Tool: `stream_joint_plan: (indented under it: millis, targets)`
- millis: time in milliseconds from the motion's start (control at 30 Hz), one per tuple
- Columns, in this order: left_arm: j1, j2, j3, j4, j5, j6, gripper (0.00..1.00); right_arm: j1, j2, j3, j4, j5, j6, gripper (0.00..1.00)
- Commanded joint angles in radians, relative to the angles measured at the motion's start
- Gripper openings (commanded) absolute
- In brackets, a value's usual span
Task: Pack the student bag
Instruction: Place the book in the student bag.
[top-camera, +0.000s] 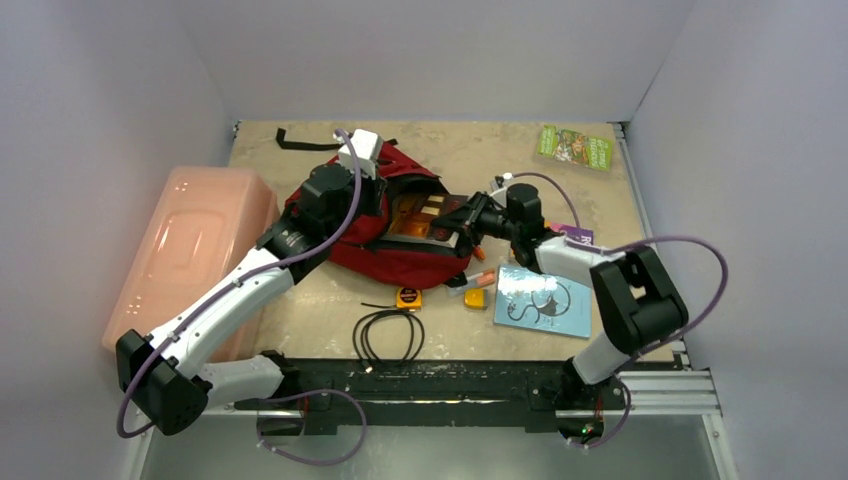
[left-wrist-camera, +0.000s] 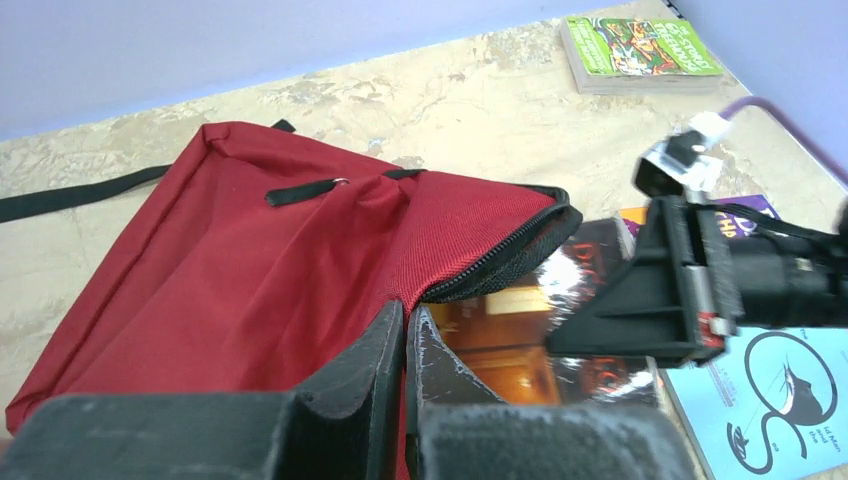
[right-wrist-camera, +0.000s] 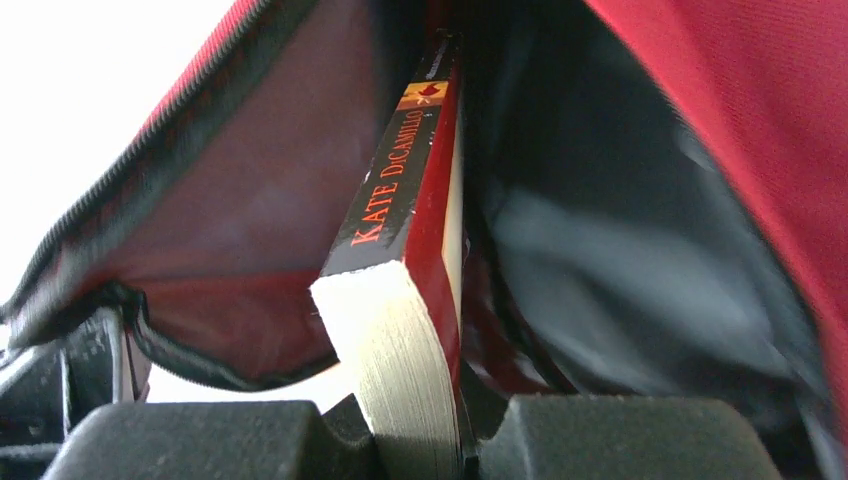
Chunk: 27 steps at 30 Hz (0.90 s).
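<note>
The student bag (top-camera: 385, 255) is a dark red backpack lying in the middle of the table, its black zipper opening facing right. My left gripper (top-camera: 385, 205) (left-wrist-camera: 408, 315) is shut on the red fabric at the edge of the opening and holds that flap up. A paperback book (right-wrist-camera: 400, 240) with a dark, orange-lit glossy cover (left-wrist-camera: 515, 345) sits between the fingers of my right gripper (top-camera: 458, 225) (right-wrist-camera: 415, 420), which is shut on its page edge. The book's far end is inside the bag's mouth, with the dark lining (right-wrist-camera: 620, 240) around it.
A pale pink plastic box (top-camera: 190, 250) stands at the left. A green book (top-camera: 575, 147) lies far right, with a light blue book (top-camera: 545, 300) and a purple one (top-camera: 578, 235) near the right arm. A coiled black cable (top-camera: 388, 335), an orange tape measure (top-camera: 408, 297) and small orange items (top-camera: 475, 290) lie in front of the bag.
</note>
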Motion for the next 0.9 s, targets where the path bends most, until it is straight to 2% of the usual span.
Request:
stream_joint_plan:
  millis: [0,133,267,333,400,567,667,867]
  targets:
    - [0.002,-0.010,0.062,0.045,0.001,0.031,0.00,0.065,0.141,0.142,0.338,0.038,0.234,0.00]
    - [0.002,-0.005,0.060,0.036,0.044,0.020,0.00,0.109,0.286,0.227,0.516,0.104,0.382,0.00]
    - [0.002,0.033,0.092,0.000,0.154,0.062,0.00,0.144,0.369,0.268,0.566,0.227,0.467,0.00]
    - [0.001,0.103,0.156,-0.096,0.156,0.118,0.00,0.163,0.394,0.280,0.572,0.288,0.488,0.00]
    - [0.002,0.146,0.211,-0.184,0.130,0.139,0.00,0.173,0.419,0.310,0.557,0.318,0.475,0.00]
    - [0.003,0.177,0.204,-0.156,0.211,0.159,0.00,0.193,0.438,0.353,0.504,0.421,0.419,0.05]
    - [0.003,0.213,0.257,-0.207,0.246,0.157,0.00,0.202,0.451,0.385,0.452,0.453,0.363,0.10]
    - [0.001,0.272,0.335,-0.352,0.187,0.245,0.00,0.210,0.543,0.428,0.485,0.476,0.319,0.20]
